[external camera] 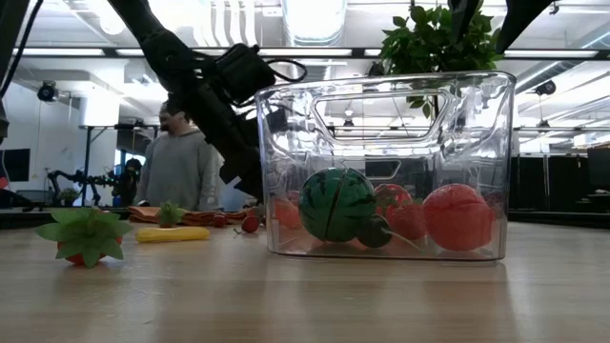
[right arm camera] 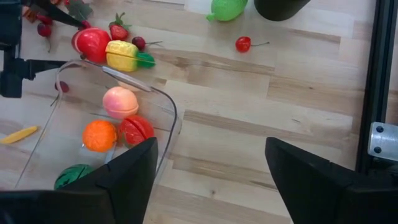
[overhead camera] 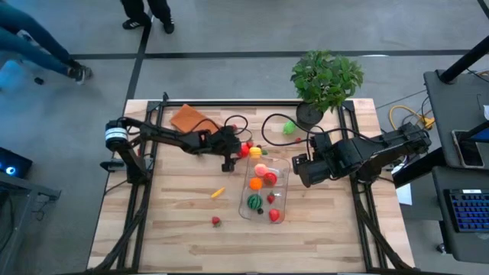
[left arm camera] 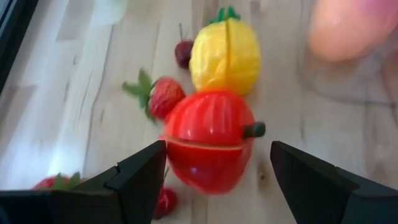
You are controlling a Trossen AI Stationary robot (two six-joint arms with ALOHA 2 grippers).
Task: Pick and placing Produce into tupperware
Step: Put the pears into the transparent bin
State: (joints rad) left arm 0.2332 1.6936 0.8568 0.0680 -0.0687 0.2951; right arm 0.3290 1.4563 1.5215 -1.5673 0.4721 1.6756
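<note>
**A:** What did the overhead camera show?

**B:** My left gripper (overhead camera: 243, 150) was at the far end of the tupperware (overhead camera: 284, 200), which sat mid-table, nearer the right edge. Several pieces were already inside it: a watermelon (overhead camera: 254, 202), an orange (overhead camera: 256, 183), a peach (overhead camera: 261, 169). A yellow strip (overhead camera: 218, 192) and a strawberry (overhead camera: 216, 221) lay loose on the table toward the near edge, and a green piece (overhead camera: 289, 127) sat near the far edge beside the potted plant (overhead camera: 326, 78). My right gripper (overhead camera: 294, 169) waited by the tub's right side.

**A:** And from table height?

**B:** The tub's clear wall (external camera: 385, 171) showed the watermelon (external camera: 336, 204) and red pieces (external camera: 457, 216) resting on its floor. A person (external camera: 178, 157) stood in the room behind.

**A:** Your left wrist?

**B:** My fingers (left arm camera: 138, 177) stood apart, empty, either side of a red tomato (left arm camera: 209, 140) on the wood. A yellow pineapple (left arm camera: 225, 55) and a small strawberry (left arm camera: 163, 96) lay just beyond it.

**A:** The right wrist?

**B:** My right fingers (right arm camera: 127, 174) were spread too, holding nothing, above the bare wood beside the tub.

**A:** So which step?

**B:** I judged it the approach to the tomato. Next I'd need to settle lower, close squarely on it without knocking the pineapple, then lift it clear of the rim.
</note>
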